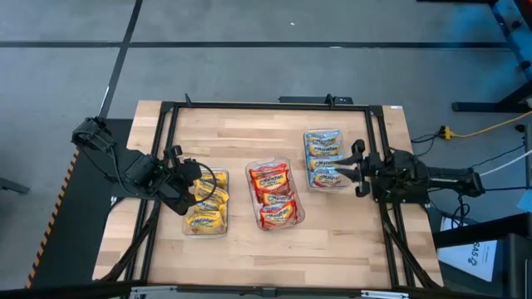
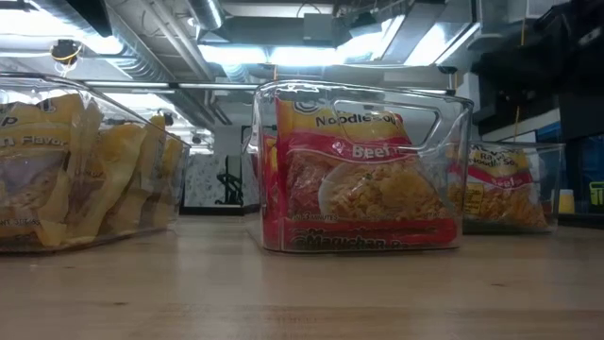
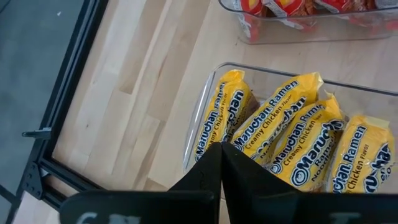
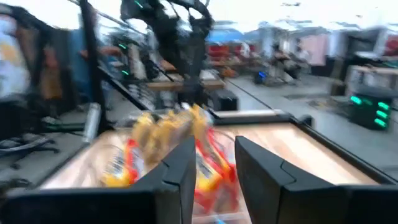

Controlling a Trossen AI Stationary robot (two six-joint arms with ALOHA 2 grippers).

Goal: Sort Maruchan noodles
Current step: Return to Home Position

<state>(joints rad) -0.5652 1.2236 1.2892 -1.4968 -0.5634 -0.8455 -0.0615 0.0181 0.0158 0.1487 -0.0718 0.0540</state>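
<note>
All sorted by the look of it: the yellow flat plastic Maruchan ramen packets (image 1: 208, 203) are packed in the left clear plastic bin (image 1: 228, 199), the red-orange beef packets (image 1: 273, 195) fill the middle clear plastic bin (image 2: 255, 170), and the blue-edged packets (image 1: 322, 154) lie in the right clear plastic bin (image 1: 306, 166), with no packet loose on the pale wooden table (image 1: 249, 133). Now the risk is all in the exit. The left gripper (image 1: 193, 187) sits over the near edge of the yellow bin, fingers pressed together on nothing, right above the packets in its own wrist view. If it pulls back low, those tips could hook the bin wall or drag a packet out. The right gripper (image 1: 347, 172) has its fingers parted and empty, tips over the side edge of the blue bin as seen from above (how high it rides, I cannot tell). A sideways retreat there could catch the rim and skid that light bin toward the black metal frame (image 1: 266, 105). My call: lift first, then withdraw.
</note>
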